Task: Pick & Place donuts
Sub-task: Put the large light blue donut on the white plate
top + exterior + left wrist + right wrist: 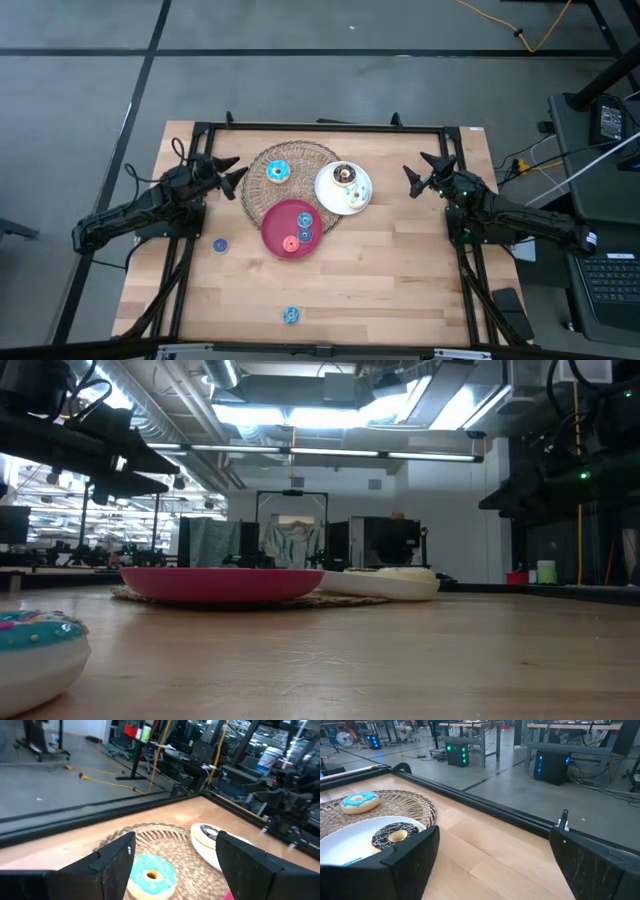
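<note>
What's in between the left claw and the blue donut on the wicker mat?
Nothing but mat. In the high view the open left claw waits at the wicker mat edge, and only bare weave separates it from the blue donut.

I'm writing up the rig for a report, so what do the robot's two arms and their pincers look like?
Both arms are dark, nearly black, jointed and slim, with cables running along them. The left pincer and right pincer each end in two flat, dark fingers. A green light glows near the right arm's wrist. No other markings are readable.

Probably lab: computer towers (553, 766), ceiling ducts (160, 430)
</note>
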Controlling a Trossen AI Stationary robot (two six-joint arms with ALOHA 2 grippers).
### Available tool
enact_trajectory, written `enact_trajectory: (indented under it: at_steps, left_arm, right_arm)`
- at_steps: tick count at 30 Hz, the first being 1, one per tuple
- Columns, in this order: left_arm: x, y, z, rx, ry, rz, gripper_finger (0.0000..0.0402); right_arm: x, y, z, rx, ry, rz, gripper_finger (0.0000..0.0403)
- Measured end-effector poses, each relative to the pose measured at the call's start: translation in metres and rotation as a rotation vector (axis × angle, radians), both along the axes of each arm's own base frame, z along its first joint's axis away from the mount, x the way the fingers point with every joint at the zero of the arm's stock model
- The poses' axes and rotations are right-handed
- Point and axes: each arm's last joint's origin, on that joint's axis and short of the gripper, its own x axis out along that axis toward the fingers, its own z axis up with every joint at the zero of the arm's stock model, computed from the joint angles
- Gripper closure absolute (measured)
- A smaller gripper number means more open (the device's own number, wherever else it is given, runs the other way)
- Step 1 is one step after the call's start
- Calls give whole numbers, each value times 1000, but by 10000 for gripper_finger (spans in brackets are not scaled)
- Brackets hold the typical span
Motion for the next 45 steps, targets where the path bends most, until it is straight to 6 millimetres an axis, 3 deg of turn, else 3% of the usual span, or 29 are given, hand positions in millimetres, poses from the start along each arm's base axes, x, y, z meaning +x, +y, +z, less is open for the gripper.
enact_trajectory:
  at_steps: [15, 24, 37, 45]
  left_arm:
    - [-25, -4, 70, -229, 7, 301, 135]
    - [-5, 1, 101, -456, -143, 504, 135]
    - [48, 7, 81, -722, -194, 629, 135]
    - [71, 12, 61, -793, -100, 681, 135]
  right_arm:
    - [0, 0, 0, 0, 0, 0, 27]
    - [0, 0, 0, 0, 0, 0, 27]
    - [0, 0, 0, 0, 0, 0, 27]
    - [0, 0, 0, 0, 0, 0, 27]
